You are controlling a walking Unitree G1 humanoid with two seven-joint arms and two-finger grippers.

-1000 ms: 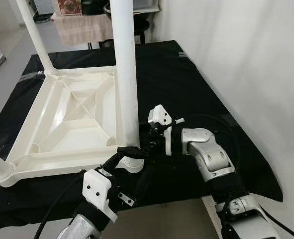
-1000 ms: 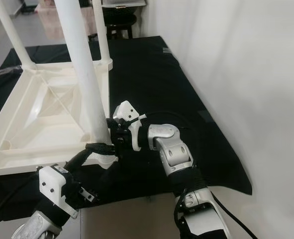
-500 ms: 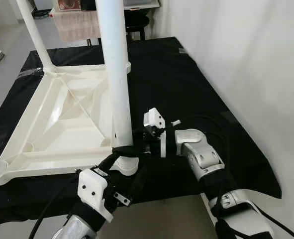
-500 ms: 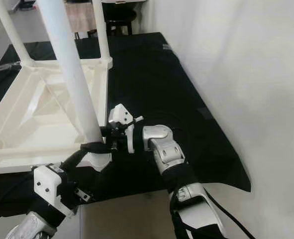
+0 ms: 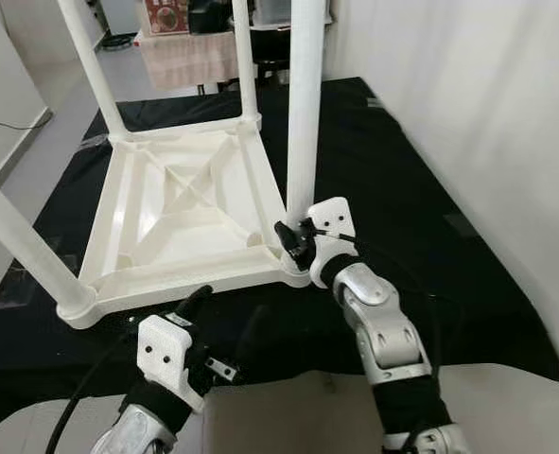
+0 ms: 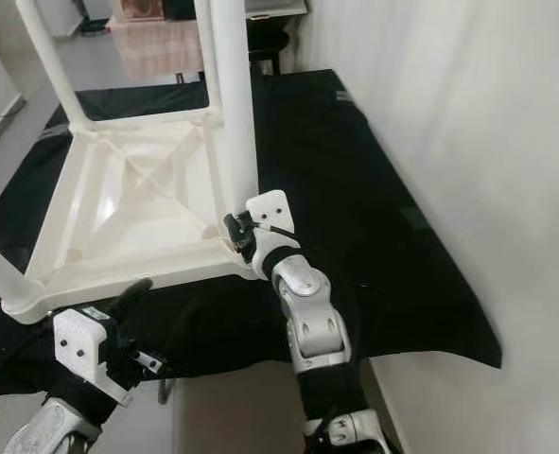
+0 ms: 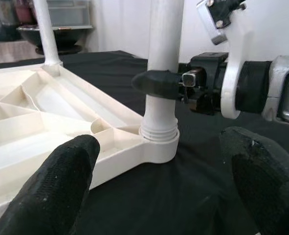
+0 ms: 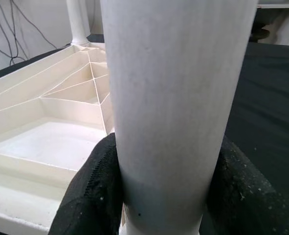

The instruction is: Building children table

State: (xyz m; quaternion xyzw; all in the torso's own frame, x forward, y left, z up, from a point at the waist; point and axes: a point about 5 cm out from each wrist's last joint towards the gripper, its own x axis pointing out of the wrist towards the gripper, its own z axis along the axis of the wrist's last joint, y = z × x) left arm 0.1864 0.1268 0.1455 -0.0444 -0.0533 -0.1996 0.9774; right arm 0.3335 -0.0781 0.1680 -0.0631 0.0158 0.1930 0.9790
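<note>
The white table (image 5: 184, 203) lies upside down on a black cloth (image 5: 430, 246), legs up. The right gripper (image 5: 293, 241) is clamped on the near-right leg (image 5: 303, 113) just above its socket; in the right wrist view both fingers (image 8: 90, 191) press against that leg's sides. The left gripper (image 7: 159, 186) hangs with its fingers spread apart and holding nothing, just short of the table's near edge; the clamped leg stands beyond it, between its fingertips (image 7: 61, 171).
</note>
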